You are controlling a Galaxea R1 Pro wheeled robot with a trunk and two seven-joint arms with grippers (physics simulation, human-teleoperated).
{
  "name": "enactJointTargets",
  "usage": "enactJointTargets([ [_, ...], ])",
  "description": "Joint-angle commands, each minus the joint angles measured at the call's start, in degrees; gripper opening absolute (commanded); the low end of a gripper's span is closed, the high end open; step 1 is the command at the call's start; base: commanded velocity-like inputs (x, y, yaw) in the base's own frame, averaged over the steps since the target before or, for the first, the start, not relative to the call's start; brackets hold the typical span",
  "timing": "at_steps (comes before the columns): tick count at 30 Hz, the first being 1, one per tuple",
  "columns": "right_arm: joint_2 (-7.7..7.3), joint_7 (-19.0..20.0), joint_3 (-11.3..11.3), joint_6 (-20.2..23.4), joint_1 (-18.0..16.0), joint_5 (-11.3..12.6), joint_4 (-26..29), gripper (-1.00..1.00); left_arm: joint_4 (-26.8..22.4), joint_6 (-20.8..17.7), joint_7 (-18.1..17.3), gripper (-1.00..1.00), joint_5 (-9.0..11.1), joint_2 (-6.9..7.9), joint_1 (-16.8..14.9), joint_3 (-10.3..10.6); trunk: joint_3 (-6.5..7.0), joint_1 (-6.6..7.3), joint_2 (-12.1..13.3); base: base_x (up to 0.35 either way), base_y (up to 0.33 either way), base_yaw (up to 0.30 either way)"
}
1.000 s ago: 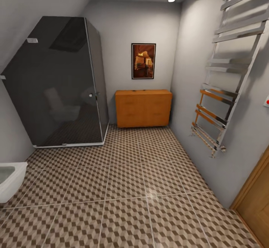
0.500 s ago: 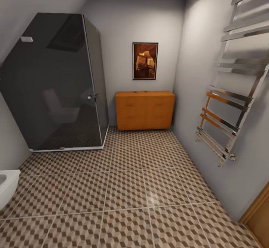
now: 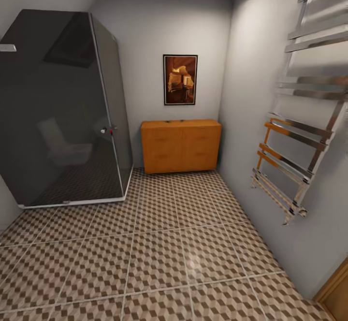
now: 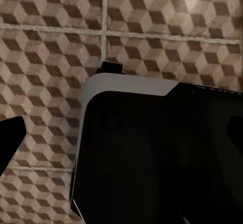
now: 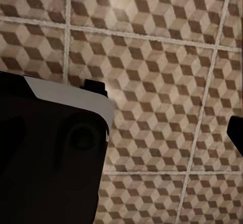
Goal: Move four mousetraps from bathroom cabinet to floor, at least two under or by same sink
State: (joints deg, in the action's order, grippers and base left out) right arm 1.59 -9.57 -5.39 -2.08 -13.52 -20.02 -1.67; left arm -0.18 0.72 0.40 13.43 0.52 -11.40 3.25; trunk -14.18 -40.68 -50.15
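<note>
The orange-brown cabinet [image 3: 181, 146] stands against the far wall, under a framed picture, several tiles ahead of me. Two tiny dark specks [image 3: 168, 121] lie on its flat top, too small to tell whether they are mousetraps. The cube-patterned bathroom floor [image 3: 159, 253] stretches from me to the cabinet. The sink is out of view. In the left wrist view one dark fingertip [image 4: 9, 144] of my left gripper shows at the frame's edge above the tiles. In the right wrist view a fingertip [image 5: 237, 133] of my right gripper sits likewise at the edge. Both hold nothing.
A dark glass shower enclosure [image 3: 58, 113] fills the left side. A chrome towel rail [image 3: 295, 161] juts from the right wall, with a wooden door [image 3: 336, 292] near it. My black, white-edged base [image 4: 152, 153] shows in both wrist views.
The head view has moved forward and turned, so the cabinet looks slightly nearer. The white fixture at the lower left has slid out of the picture.
</note>
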Motion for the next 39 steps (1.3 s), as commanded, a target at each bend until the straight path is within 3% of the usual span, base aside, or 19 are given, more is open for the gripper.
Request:
enactJointTargets([
  [1,0.0,-0.3,-0.49,-0.22,-0.09,-0.55,-0.18,1.0,0.0,0.07,0.04,1.0,0.46,0.0,-0.02,0.36,-0.04,-0.04,-0.04,0.323,0.0,-0.214],
  [17,-0.05,-0.32,-0.51,-0.21,-0.1,-0.55,-0.18,1.0,0.0,0.07,0.06,1.0,0.46,0.0,-0.02,0.36,0.38,-0.04,-0.04,0.323,0.0,-0.212],
  [39,0.13,-0.36,-0.41,-0.09,-0.1,-1.15,-0.18,1.0,0.0,0.07,0.05,1.0,0.54,0.02,-0.02,0.36,0.4,-0.04,-0.04,0.323,0.0,-0.005],
])
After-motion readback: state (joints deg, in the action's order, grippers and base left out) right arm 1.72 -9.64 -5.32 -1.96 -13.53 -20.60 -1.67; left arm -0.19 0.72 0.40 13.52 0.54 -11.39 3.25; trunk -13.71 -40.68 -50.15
